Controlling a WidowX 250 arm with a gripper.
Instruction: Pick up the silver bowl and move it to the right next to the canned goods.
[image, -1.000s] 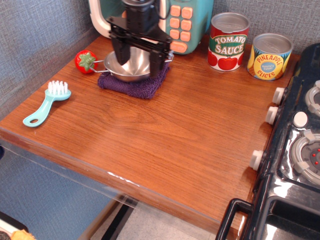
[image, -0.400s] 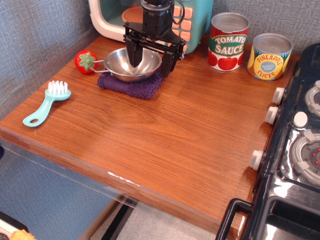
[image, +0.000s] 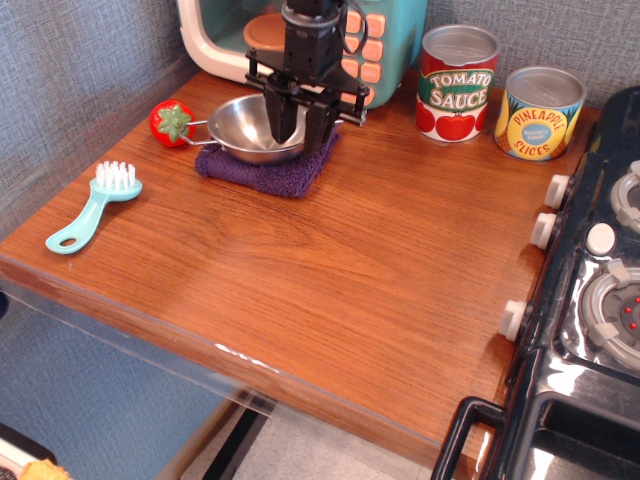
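Note:
The silver bowl (image: 245, 126) rests on a purple cloth (image: 262, 172) at the back left of the wooden counter. My black gripper (image: 301, 128) comes down from above at the bowl's right rim, one finger inside the bowl and one outside, still partly open around the rim. The bowl still sits on the cloth. The canned goods stand at the back right: the red-and-white Tomato Sauce can (image: 457, 84) and the shorter yellow-and-blue Pineapple Slices can (image: 540, 113).
A toy tomato (image: 170, 122) lies just left of the bowl. A teal brush (image: 93, 206) lies at the left edge. A teal toy microwave (image: 372, 45) stands behind the bowl. A black stove (image: 595, 300) with knobs borders the counter's right side.
The gripper has shifted from over the bowl's middle to its right rim, and its wide-open fingers have partly closed around the rim. The bowl has not moved.

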